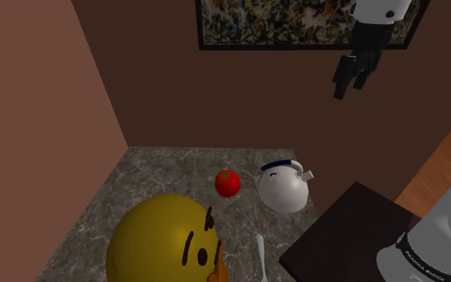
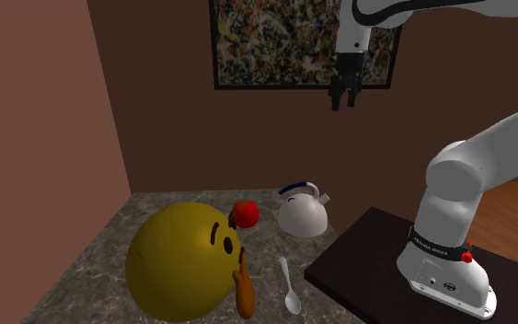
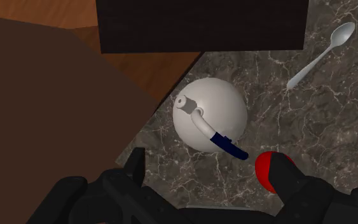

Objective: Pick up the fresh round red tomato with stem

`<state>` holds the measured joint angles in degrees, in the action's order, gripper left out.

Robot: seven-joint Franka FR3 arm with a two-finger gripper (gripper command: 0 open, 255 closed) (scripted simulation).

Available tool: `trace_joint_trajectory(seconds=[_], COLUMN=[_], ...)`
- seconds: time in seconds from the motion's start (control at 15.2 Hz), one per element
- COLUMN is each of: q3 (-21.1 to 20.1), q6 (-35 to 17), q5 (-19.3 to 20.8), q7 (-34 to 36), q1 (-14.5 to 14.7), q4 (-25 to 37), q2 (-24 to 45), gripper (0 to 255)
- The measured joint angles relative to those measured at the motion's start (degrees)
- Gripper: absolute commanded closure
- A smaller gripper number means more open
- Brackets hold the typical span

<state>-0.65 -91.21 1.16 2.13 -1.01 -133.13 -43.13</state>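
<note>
Shoulder view: we see the black gripper [image 1: 349,84] hanging high in front of a framed painting [image 1: 295,20], well above a marbled grey counter [image 1: 147,172]. On the counter sits the small red tomato [image 1: 227,183], just beside a white kettle [image 1: 283,189] and near a large yellow ball with a face [image 1: 159,240]. A white spoon [image 1: 261,255] lies closer to the dark stand [image 1: 344,232]. In the wrist view, we find the gripper's two fingers standing apart with nothing between them, and the tomato peeks past one fingertip, down on the counter. We judge the task barely begun: descent, alignment over the tomato, closing and lifting are all left to do.
</note>
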Motion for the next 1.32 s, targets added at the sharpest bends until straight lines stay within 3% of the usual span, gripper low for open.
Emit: trace_joint_trajectory(seconds=[0.13,0.59,1.32], q3=[-0.47,-5.74,-10.95], q6=[-0.44,-5.75,-16.16], q5=[-0.50,-6.58,-14.22], q7=[1.08,15.46,36.71], q1=[-0.07,-1.15,-2.17], q4=[-0.16,0.59,7.79], q2=[0.66,11.45,34.67], gripper=[0,0,0])
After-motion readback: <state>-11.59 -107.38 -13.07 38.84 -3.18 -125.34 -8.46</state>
